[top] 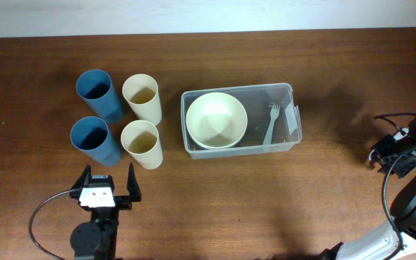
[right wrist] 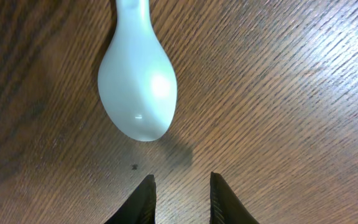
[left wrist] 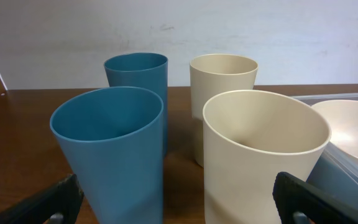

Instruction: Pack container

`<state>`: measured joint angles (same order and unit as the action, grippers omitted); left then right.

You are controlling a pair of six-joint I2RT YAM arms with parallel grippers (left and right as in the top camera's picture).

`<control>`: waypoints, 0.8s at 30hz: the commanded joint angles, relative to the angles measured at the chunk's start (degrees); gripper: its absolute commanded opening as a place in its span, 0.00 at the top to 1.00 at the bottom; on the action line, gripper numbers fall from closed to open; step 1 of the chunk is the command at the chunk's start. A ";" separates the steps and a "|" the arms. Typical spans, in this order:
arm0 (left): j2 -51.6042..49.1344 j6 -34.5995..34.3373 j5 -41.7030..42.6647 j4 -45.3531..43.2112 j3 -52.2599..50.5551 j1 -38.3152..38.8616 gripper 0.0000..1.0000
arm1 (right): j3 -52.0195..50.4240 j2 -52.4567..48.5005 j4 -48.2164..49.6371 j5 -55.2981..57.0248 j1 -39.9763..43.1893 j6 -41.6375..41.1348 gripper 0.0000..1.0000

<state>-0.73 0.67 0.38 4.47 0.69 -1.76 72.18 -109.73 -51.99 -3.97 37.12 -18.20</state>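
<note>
The clear container [top: 237,88] lies mid-table with a cream bowl [top: 216,120] in its left half and a pale fork [top: 271,123] in its right. At the table's far right my right gripper [top: 392,152] points down at the wood. In its wrist view the jaws [right wrist: 182,180] stand a little apart with only bare table between them. A pale spoon [right wrist: 138,93] lies just beyond the tips, untouched. My left gripper [top: 107,175] is wide open in front of the cups, and in its wrist view [left wrist: 179,196] it holds nothing.
Two blue cups [top: 94,90] [top: 92,137] and two cream cups [top: 141,94] [top: 141,141] stand upright left of the container. The left wrist view has the near blue cup [left wrist: 114,143] and the near cream cup [left wrist: 263,149] close ahead. The container's edge [left wrist: 347,98] is at the right.
</note>
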 commanded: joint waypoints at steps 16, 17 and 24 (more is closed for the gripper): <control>0.33 1.07 -0.20 0.28 -0.20 -0.33 0.00 | 1.01 1.73 8.92 -1.81 -0.37 3.61 0.26; 0.33 1.07 -0.20 0.28 -0.20 -0.33 0.00 | 1.01 1.70 9.42 -1.88 -0.42 3.98 0.30; 0.33 1.07 -0.20 0.28 -0.20 -0.33 0.00 | 0.98 0.48 10.88 -1.55 -0.42 4.24 0.31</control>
<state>-0.73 0.67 0.38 4.47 0.69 -1.76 72.25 -109.67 -41.34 -5.06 37.12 -14.68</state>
